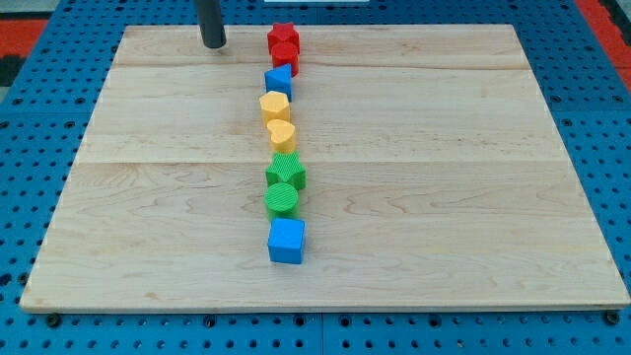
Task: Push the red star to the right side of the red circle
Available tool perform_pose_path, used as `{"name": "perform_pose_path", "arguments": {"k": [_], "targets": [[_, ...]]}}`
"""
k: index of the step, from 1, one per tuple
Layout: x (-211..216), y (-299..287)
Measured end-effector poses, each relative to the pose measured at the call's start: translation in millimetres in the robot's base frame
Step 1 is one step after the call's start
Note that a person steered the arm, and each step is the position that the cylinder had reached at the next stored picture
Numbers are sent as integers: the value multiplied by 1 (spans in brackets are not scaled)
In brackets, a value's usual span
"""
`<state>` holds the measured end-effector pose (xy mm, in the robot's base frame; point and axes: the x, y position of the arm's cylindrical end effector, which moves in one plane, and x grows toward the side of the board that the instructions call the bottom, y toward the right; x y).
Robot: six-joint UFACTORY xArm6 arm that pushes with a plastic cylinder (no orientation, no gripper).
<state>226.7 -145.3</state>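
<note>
The tool is a plain dark rod with nothing to open or close, and it holds nothing. My tip (214,44) rests on the wooden bench (444,197) near its top edge, clear of every block. The red star (282,36) lies at three o'clock from my tip, a short gap between them. The red circle (286,57) touches the star at its six o'clock side. From there a column of blocks runs toward the view's bottom: a blue triangle (278,81), a yellow pentagon-like block (275,106), a yellow heart (281,134), a green star (286,174), a green circle (282,199) and a blue cube (287,241). Neighbouring blocks touch or nearly touch. A blue pegboard (39,128) surrounds the bench.
</note>
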Motion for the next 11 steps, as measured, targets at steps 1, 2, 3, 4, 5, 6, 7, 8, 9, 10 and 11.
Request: {"name": "perform_pose_path", "arguments": {"k": [1,2,3,4,5,6,7,8,9,10,11], "targets": [[-3,-1],[-3,-1],[-5,-1],[-8,-1],[-11,-1],[-16,-1],[-22,-1],[-25,-1],[-25,-1],[-35,2],[-33,40]]}}
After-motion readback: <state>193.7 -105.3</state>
